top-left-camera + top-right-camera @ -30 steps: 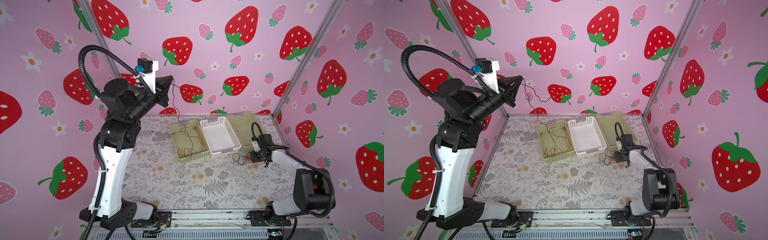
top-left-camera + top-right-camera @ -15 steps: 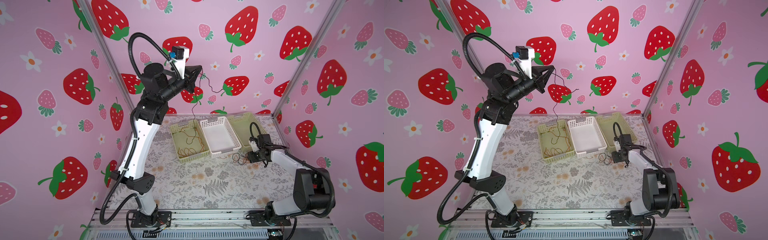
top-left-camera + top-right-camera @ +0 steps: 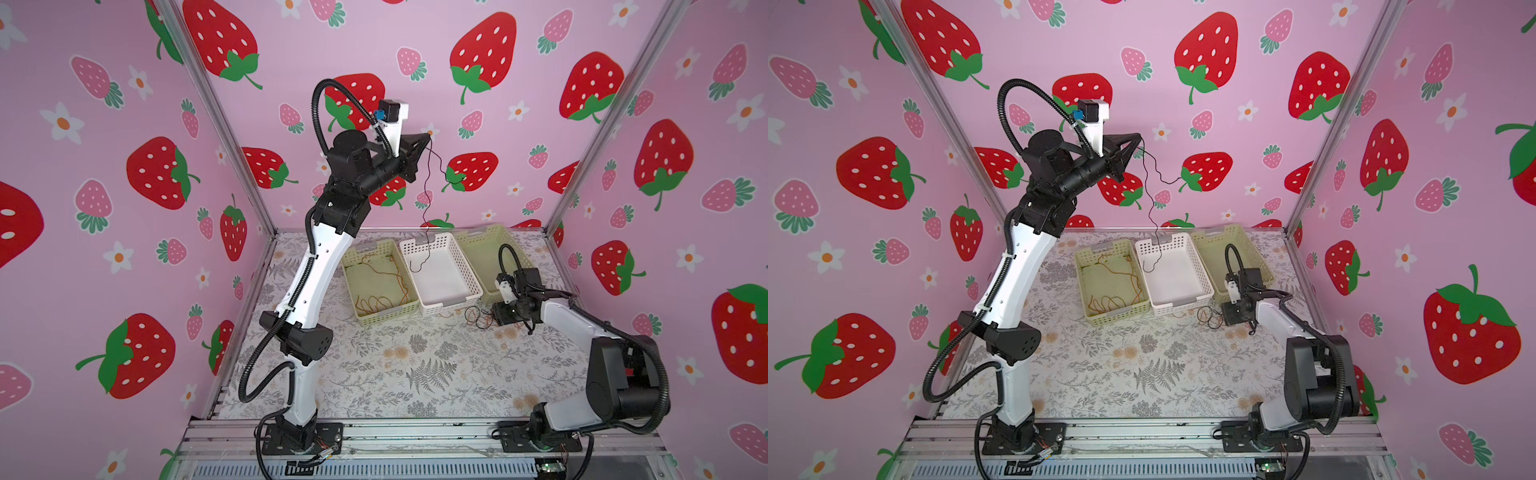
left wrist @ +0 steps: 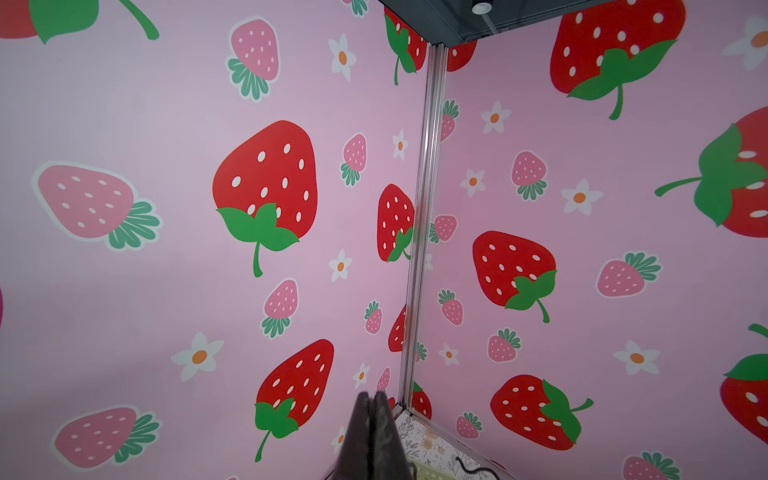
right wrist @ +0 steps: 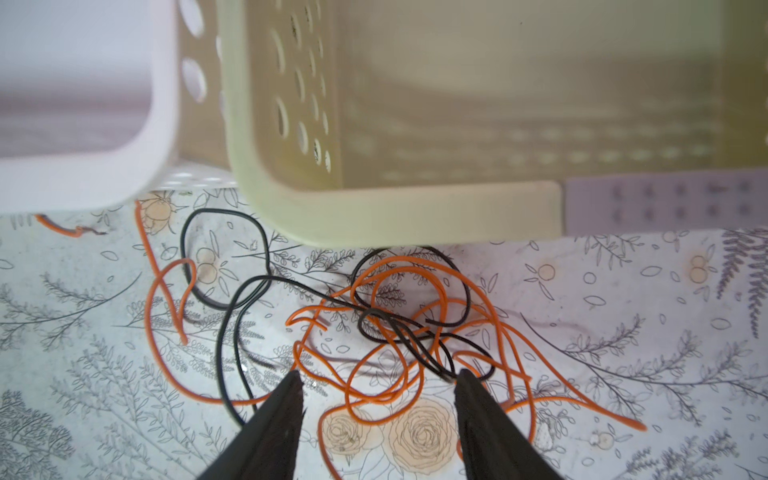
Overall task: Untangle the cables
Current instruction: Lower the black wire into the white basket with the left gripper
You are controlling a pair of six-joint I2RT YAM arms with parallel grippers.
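My left tool [image 3: 427, 140], pressed together high before the pink strawberry wall [image 3: 519, 62], pinches a black cable [image 3: 427, 195] dangling into the white basket [image 3: 451, 305]. My right tool [image 5: 376, 376] stands spread over the orange-and-black tangle [image 5: 395, 316] on the floral tabletop [image 3: 415, 365]. A brownish cable [image 3: 380, 286] lies in the leftmost green basket [image 3: 388, 316]. Whether the dangling end touches bottom, I cannot tell.

The light is bright and soft all over, with only faint shadows on the counter [image 3: 415, 374] and no glare. In both top views everything looks sharp, but the metal posts [image 3: 220, 118] bend a little near the edges. In the right wrist view the cream basket [image 5: 374, 124] up close is blurry, while the thin cables [image 5: 390, 322] look sharp.
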